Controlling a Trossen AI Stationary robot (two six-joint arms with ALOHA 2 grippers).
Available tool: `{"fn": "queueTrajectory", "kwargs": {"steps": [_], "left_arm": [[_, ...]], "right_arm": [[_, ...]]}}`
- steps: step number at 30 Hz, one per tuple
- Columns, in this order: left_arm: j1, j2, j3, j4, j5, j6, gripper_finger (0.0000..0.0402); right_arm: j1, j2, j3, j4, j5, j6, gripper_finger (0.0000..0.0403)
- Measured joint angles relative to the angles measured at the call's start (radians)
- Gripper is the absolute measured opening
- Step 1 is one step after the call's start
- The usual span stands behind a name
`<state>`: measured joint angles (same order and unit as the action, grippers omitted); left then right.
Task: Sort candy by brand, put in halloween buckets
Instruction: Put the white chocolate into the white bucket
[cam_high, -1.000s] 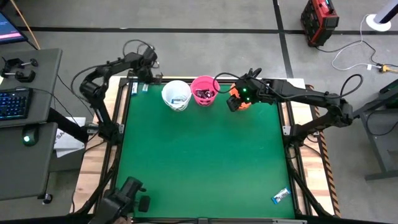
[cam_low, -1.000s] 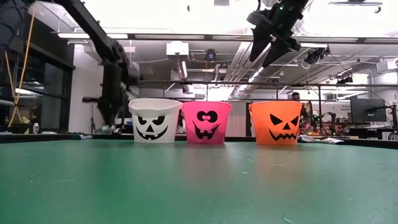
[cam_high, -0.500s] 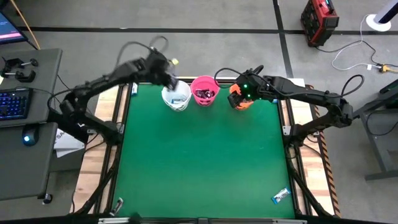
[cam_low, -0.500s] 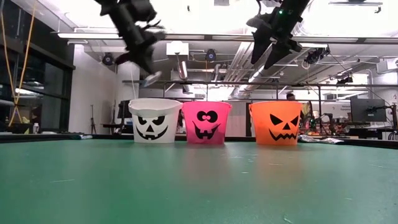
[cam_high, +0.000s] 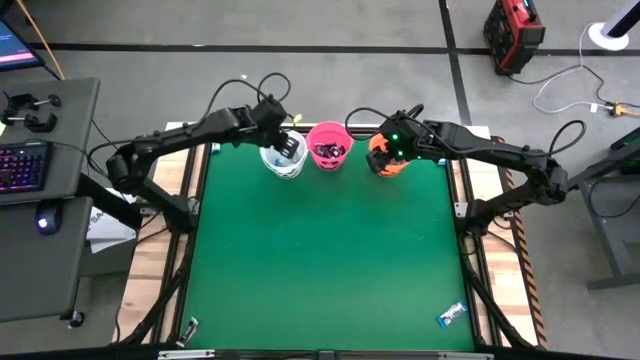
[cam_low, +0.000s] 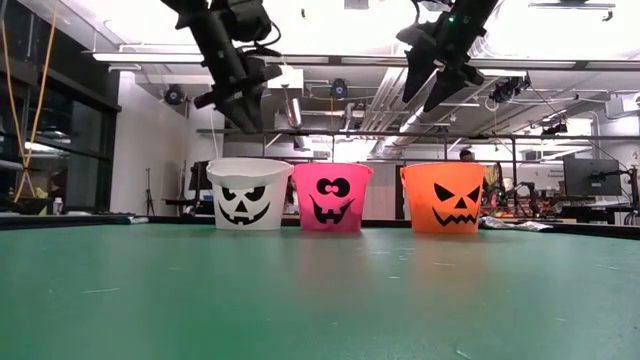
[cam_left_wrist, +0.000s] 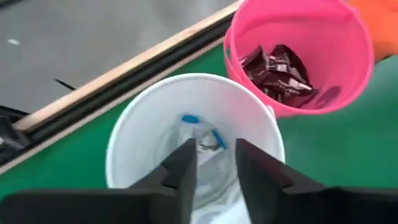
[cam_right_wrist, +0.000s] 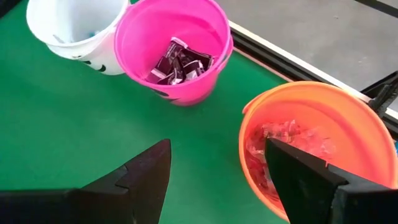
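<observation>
Three halloween buckets stand in a row at the table's far edge: white (cam_high: 284, 158), pink (cam_high: 328, 146) and orange (cam_high: 388, 160). My left gripper (cam_left_wrist: 214, 162) hangs open just above the white bucket (cam_left_wrist: 193, 134), nothing between its fingers. Below it, inside that bucket, is a clear candy with blue ends (cam_left_wrist: 200, 138). The pink bucket (cam_left_wrist: 298, 56) holds dark-wrapped candy (cam_left_wrist: 277, 71). My right gripper (cam_right_wrist: 217, 180) stands wide open above the near rim of the orange bucket (cam_right_wrist: 348, 124), which holds clear-wrapped candy (cam_right_wrist: 286, 140).
One blue-wrapped sweet (cam_high: 452, 315) lies on the green mat near the right near corner. A small dark piece (cam_high: 190, 328) sits at the left near edge. The middle of the mat (cam_high: 320, 250) is bare. Wooden rails frame the table.
My left gripper has risen from the table's far left corner and swung right to above the white bucket, carrying a sweet at its fingertips. That sweet no longer shows under the fingers in the low view. My right gripper has kept still.
</observation>
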<state>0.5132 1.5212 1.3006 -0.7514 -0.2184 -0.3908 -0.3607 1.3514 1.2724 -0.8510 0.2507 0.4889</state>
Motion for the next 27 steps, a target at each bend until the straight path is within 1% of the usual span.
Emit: {"fn": "queueTrajectory", "kwargs": {"steps": [4, 6, 7, 9, 12, 13, 14, 16, 18, 21, 23, 25, 27], "left_arm": [[0.017, -0.003, 0.000, -0.011, 0.136, -0.001, 0.0156], [0.005, -0.014, 0.000, -0.027, 0.214, -0.002, 0.0175], [-0.007, -0.020, 0.000, -0.035, 0.249, -0.003, 0.0182], [-0.042, -0.029, 0.000, -0.056, 0.297, -0.001, 0.0189], [-0.102, -0.032, 0.000, -0.068, 0.297, -0.001, 0.0190], [-0.117, -0.035, 0.000, -0.066, 0.294, -0.004, 0.0190], [-0.128, -0.036, 0.000, -0.061, 0.287, -0.011, 0.0189], [-0.145, -0.038, 0.000, -0.028, 0.256, -0.020, 0.0189], [-0.146, -0.043, 0.000, 0.000, 0.238, -0.016, 0.0189], [-0.121, -0.063, 0.000, 0.066, 0.236, 0.011, 0.0189], [-0.092, -0.082, 0.000, 0.090, 0.234, 0.035, 0.0189], [-0.064, -0.100, 0.000, 0.115, 0.237, 0.061, 0.0188], [-0.035, -0.120, 0.000, 0.120, 0.247, 0.090, 0.0188]], "right_arm": [[0.000, 0.000, 0.000, -0.001, -0.020, 0.000, 0.0254], [0.000, 0.000, 0.000, -0.009, -0.037, -0.008, 0.0254], [0.000, 0.000, 0.000, -0.017, -0.068, -0.028, 0.0254], [0.000, -0.001, 0.000, -0.059, -0.185, -0.086, 0.0254], [0.022, -0.001, 0.000, -0.183, -0.409, -0.124, 0.0254], [0.041, -0.001, 0.000, -0.228, -0.463, -0.122, 0.0254], [0.065, -0.001, -0.002, -0.273, -0.499, -0.111, 0.0254], [0.127, -0.008, -0.021, -0.355, -0.534, -0.068, 0.0254], [0.208, -0.020, -0.067, -0.420, -0.552, 0.019, 0.0254], [0.355, -0.050, -0.192, -0.420, -0.635, 0.207, 0.0254], [0.461, -0.066, -0.299, -0.377, -0.708, 0.404, 0.0254], [0.563, -0.071, -0.411, -0.315, -0.803, 0.634, 0.0254], [0.664, -0.069, -0.501, -0.215, -0.887, 0.850, 0.0254]]}}
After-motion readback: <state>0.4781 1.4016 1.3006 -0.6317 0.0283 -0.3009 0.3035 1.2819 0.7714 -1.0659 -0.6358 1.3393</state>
